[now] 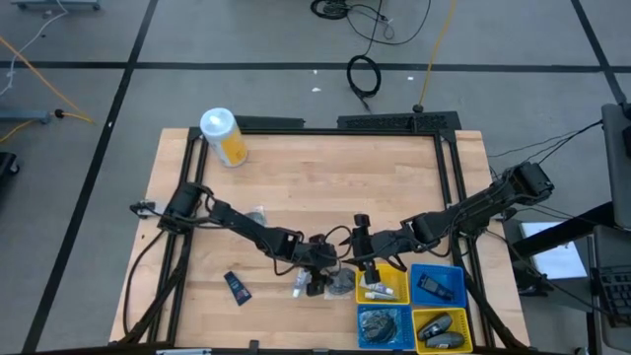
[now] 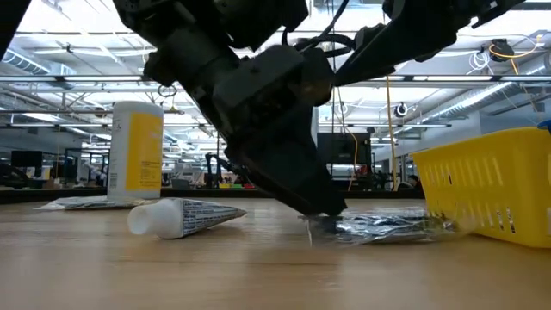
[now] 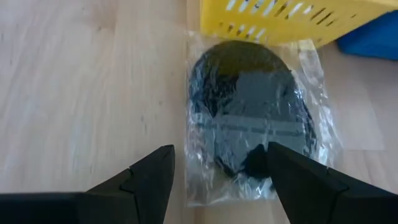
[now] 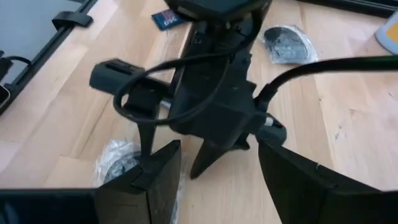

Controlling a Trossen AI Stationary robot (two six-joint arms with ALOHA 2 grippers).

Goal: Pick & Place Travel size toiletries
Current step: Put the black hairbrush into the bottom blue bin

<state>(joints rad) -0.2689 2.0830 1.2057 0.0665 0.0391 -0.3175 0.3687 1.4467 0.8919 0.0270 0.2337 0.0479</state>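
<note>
A dark round bundle in clear wrap (image 3: 249, 118) lies flat on the table against the yellow bin (image 3: 292, 18). My left gripper (image 3: 221, 180) is open, slanting down over the bundle's near end, with the right finger over it and the left finger beside it. The low view has the left gripper (image 2: 320, 209) down at the wrap's (image 2: 379, 226) end. My right gripper (image 4: 217, 177) hangs open just above the left arm's wrist (image 4: 211, 106), holding nothing. A white tube (image 1: 299, 287), a dark blue tube (image 1: 237, 288) and another wrapped bundle (image 1: 258, 215) lie loose on the table. My left gripper's fingertips (image 3: 273, 162) stand at the near edge of the bundle's clear wrap (image 3: 205, 186). I cannot tell whether they touch it. The bundle lies flat on the table.
Four square bins sit at the near right: a yellow one (image 1: 383, 286) with white tubes, a blue one (image 1: 439, 284), a blue one (image 1: 383, 326) with something dark in clear wrap, and a yellow one (image 1: 444, 330) with rounded grey things. A yellow canister (image 1: 222, 136) stands far left. The table's middle is bare wood.
</note>
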